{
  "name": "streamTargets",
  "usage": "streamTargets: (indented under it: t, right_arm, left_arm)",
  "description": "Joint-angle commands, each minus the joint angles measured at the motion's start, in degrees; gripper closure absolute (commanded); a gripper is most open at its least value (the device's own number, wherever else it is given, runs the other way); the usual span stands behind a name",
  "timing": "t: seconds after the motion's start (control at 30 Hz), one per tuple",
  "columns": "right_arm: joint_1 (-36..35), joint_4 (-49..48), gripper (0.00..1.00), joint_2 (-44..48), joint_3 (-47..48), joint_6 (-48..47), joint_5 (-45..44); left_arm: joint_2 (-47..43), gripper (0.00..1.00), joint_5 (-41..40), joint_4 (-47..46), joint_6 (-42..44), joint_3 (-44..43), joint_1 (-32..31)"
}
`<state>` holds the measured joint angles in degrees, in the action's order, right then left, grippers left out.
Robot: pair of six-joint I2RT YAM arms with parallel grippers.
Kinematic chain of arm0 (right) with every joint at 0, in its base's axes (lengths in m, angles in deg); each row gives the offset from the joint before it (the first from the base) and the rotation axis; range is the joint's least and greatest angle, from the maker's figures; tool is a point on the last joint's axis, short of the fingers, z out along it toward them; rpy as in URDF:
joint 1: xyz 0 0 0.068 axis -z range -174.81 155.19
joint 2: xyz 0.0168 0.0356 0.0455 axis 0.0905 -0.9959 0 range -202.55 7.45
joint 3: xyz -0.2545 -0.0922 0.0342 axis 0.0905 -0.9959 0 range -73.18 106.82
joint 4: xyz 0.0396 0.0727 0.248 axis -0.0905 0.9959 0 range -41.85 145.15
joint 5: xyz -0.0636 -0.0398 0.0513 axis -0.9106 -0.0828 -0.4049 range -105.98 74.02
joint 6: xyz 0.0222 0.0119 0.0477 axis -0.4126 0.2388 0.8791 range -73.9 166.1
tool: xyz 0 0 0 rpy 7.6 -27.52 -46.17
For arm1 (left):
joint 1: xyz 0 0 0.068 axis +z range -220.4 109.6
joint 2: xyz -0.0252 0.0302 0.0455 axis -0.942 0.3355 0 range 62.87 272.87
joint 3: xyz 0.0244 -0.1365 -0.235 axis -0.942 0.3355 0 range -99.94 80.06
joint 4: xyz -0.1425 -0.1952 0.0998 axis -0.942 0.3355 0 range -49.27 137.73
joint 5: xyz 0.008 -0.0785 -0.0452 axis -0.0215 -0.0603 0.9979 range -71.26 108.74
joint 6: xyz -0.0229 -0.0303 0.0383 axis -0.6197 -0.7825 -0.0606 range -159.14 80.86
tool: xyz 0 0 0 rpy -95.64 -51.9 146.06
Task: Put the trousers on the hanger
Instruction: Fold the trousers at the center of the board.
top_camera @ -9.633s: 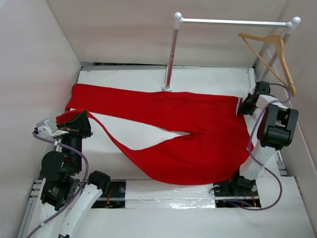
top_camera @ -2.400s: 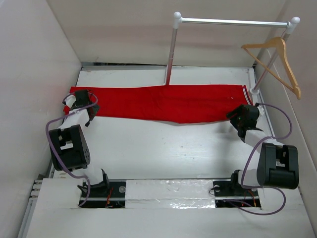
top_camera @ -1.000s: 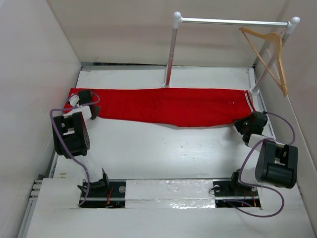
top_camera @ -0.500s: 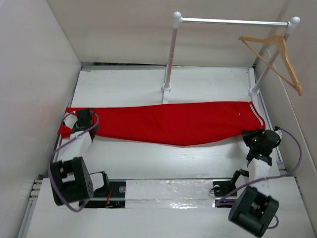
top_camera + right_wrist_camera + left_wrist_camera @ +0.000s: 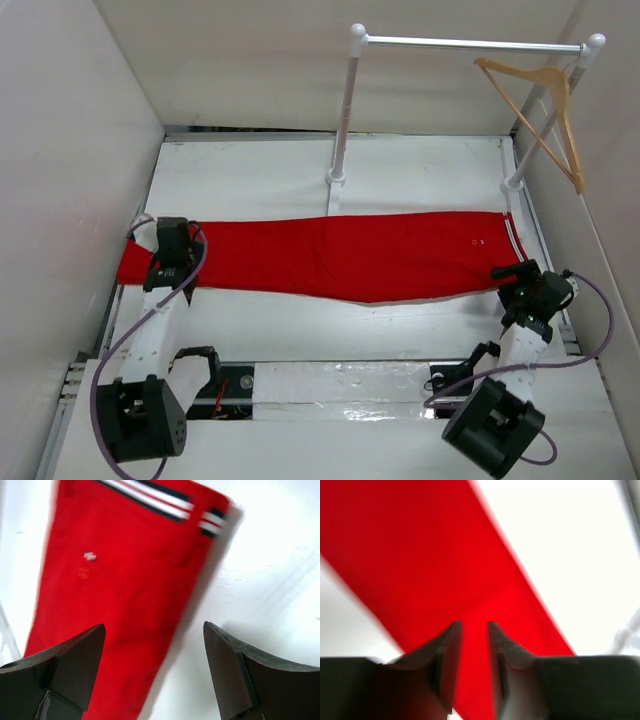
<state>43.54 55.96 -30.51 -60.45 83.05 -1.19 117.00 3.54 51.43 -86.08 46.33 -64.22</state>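
The red trousers (image 5: 330,255) lie folded lengthwise in a flat band across the table, the white-striped waist end on the right. My left gripper (image 5: 172,238) is over the left end. In the left wrist view its jaws (image 5: 474,625) stand a narrow gap apart, and the red cloth (image 5: 420,555) shows flat behind the gap. My right gripper (image 5: 515,275) sits just off the waist end. It is wide open (image 5: 154,626) with nothing between the fingers, and the striped waistband (image 5: 150,497) lies ahead of it. The tan wooden hanger (image 5: 548,95) hangs on the rail at the far right.
The white-and-metal clothes rail (image 5: 470,44) stands at the back on two posts, one behind the middle of the trousers (image 5: 343,120) and one at the right edge (image 5: 535,130). White walls close in the table on the left, back and right.
Both arms have drawn back toward the near edge, dragging the trousers nearer. The right jaws have sprung wide and let go of the waist end. The left jaws have parted slightly.
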Motion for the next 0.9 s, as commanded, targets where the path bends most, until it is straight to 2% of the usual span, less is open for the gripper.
streamTargets:
  t: [0.0,0.07,0.17,0.2,0.27,0.33,0.37,0.4,0.43,0.5,0.6,0.63,0.67,0.73,0.77,0.83,0.87]
  right_arm:
    - [2.86,-5.69,0.15,-6.24,1.95,0.84,-0.29]
    - [5.40,-9.55,0.16,-9.40,1.95,1.46,0.67]
    - [6.73,-12.47,0.21,-15.21,2.64,1.46,1.73]
    - [6.74,-12.73,0.25,-17.31,3.26,1.55,1.48]
    - [6.74,-14.93,0.36,-19.08,3.88,2.42,1.30]
    - [6.74,-16.85,0.51,-20.92,4.32,2.60,1.21]
    - [6.74,-18.08,0.63,-21.37,4.15,2.43,1.73]
    - [6.74,-18.79,0.89,-21.55,3.97,2.16,2.17]
    - [6.74,-20.19,0.97,-20.59,3.97,1.90,2.79]
    - [6.74,-22.83,1.00,-17.96,1.87,1.98,6.47]
    - [0.79,-23.64,1.00,-8.04,0.89,1.29,8.59]
    - [-5.24,-21.02,1.00,-5.32,1.33,0.76,8.16]
    - [-8.78,-18.91,1.00,-0.15,2.20,-0.46,5.63]
    - [-16.34,-14.35,1.00,4.18,5.01,-1.26,2.02]
    - [-23.34,-12.75,1.00,5.68,6.07,-1.70,-1.74]
    - [-29.44,-10.37,1.00,7.54,9.31,-2.14,-3.97]
    - [-34.78,-9.93,1.00,7.28,10.46,-2.32,-5.37]
  left_arm:
    - [-2.89,0.83,1.49,-6.12,2.38,-4.05,-7.47]
    - [-2.10,1.00,1.14,-7.62,2.29,-5.54,-11.69]
    - [0.09,1.00,-3.06,-9.46,2.03,-7.57,-22.49]
    - [0.71,1.00,-4.73,-9.99,2.03,-7.83,-29.05]
    - [3.07,1.00,-9.92,-12.00,1.94,-8.45,-35.94]
    - [4.75,1.00,-13.00,-13.07,1.94,-8.19,-44.61]
    - [6.41,1.00,-15.36,-14.20,2.29,-7.93,-46.85]
    - [7.30,1.00,-16.25,-14.74,2.55,-7.49,-48.69]
    - [8.09,1.00,-17.57,-15.00,2.55,-6.70,-51.24]
    - [9.85,1.00,-18.72,-15.97,2.20,-5.21,-53.10]
    - [10.91,1.00,-19.43,-17.81,1.76,-2.13,-55.12]
    - [11.00,1.00,-20.38,-18.34,1.76,-0.91,-55.65]
    - [11.17,1.00,-20.92,-18.87,1.67,-0.37,-56.88]
    - [11.61,1.00,-22.93,-19.22,1.33,0.68,-58.11]
    - [12.22,1.00,-23.20,-19.31,1.15,0.95,-58.73]
    - [13.10,1.00,-24.52,-19.31,0.01,1.56,-60.92]
    - [14.24,1.00,-24.87,-19.05,-0.43,1.66,-61.89]
